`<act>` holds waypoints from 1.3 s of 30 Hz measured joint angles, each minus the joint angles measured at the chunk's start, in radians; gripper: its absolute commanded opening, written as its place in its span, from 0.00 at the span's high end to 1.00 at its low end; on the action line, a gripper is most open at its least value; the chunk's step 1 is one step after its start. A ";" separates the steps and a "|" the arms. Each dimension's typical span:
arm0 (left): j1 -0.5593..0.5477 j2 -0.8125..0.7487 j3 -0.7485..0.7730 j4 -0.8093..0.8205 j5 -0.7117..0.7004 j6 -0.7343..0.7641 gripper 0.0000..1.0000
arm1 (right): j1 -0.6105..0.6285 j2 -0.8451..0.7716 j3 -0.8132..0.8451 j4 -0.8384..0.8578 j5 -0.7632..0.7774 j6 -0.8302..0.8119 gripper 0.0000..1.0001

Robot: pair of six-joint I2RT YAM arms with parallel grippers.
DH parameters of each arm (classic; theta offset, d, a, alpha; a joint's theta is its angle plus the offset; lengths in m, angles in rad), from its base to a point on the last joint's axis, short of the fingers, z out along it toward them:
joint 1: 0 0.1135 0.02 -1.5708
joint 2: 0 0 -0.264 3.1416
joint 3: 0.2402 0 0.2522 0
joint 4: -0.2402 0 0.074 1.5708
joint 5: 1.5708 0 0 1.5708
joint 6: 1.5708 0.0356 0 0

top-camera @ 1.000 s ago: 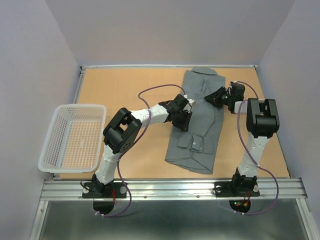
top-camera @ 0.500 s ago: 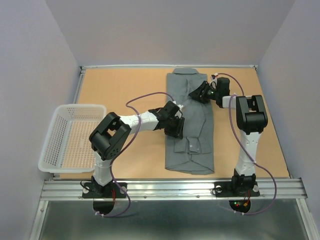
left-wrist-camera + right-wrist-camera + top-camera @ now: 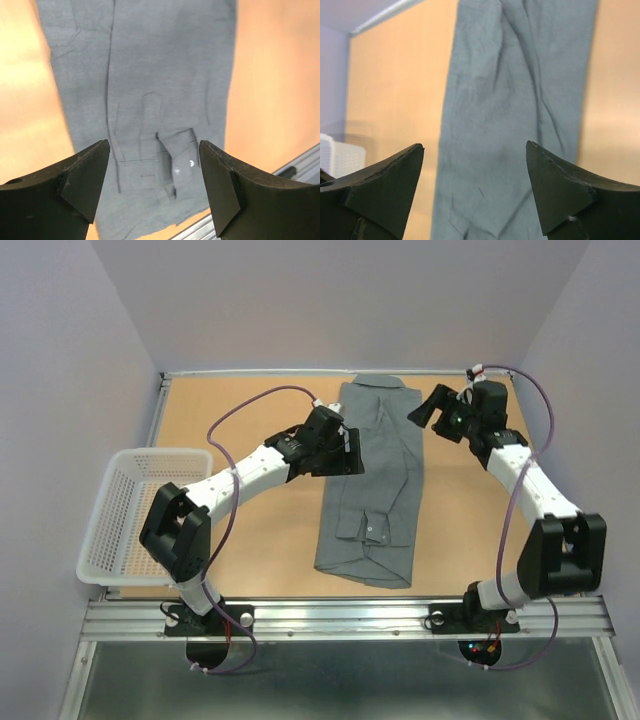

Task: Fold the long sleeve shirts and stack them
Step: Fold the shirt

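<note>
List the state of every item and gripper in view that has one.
Mid-grey button-up cloth shirt: folded lengthwise into a narrow strip, flat on table.
White plastic mesh basket: upright, empty.
Left gripper: open, holding nothing.
Right gripper: open, holding nothing.

Wooden table (image 3: 200, 400) is overlooked from high behind; wrist views are aimed down, nearer; plain mid-grey button-up cloth shirt (image 3: 375, 475) is shared by all.
</note>
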 measured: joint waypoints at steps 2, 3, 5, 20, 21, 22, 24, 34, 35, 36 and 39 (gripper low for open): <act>-0.002 -0.033 0.000 0.000 -0.006 -0.016 0.23 | 0.020 -0.125 -0.072 -0.068 0.068 -0.015 0.18; -0.003 -0.037 0.000 -0.004 -0.007 -0.023 0.24 | 0.043 -0.166 -0.101 -0.109 0.097 -0.020 0.20; -0.006 -0.035 -0.016 -0.004 -0.006 -0.034 0.26 | 0.100 -0.211 -0.157 -0.183 0.142 -0.028 0.24; -0.006 0.101 -0.208 0.009 0.011 -0.028 0.41 | 0.383 -0.082 -0.370 -0.365 0.403 0.058 0.50; -0.004 0.113 -0.197 0.005 0.015 -0.027 0.41 | 0.383 -0.060 -0.366 -0.363 0.412 0.058 0.50; 0.001 0.116 -0.189 0.010 0.013 -0.023 0.41 | 0.383 -0.041 -0.360 -0.361 0.423 0.058 0.51; 0.010 0.129 -0.171 0.017 0.013 -0.018 0.44 | 0.383 0.004 -0.319 -0.358 0.453 0.055 0.52; 0.071 0.261 -0.006 0.055 0.013 0.000 0.25 | 0.336 0.235 -0.072 -0.303 0.581 -0.053 0.51; 0.074 0.264 0.006 0.049 0.004 0.008 0.20 | 0.330 0.243 -0.056 -0.299 0.582 -0.064 0.50; 0.076 0.262 0.011 0.043 -0.005 0.009 0.17 | 0.325 0.244 -0.046 -0.297 0.583 -0.071 0.42; 0.078 0.222 0.006 0.011 -0.049 0.013 0.06 | 0.313 0.198 -0.037 -0.307 0.586 -0.074 0.26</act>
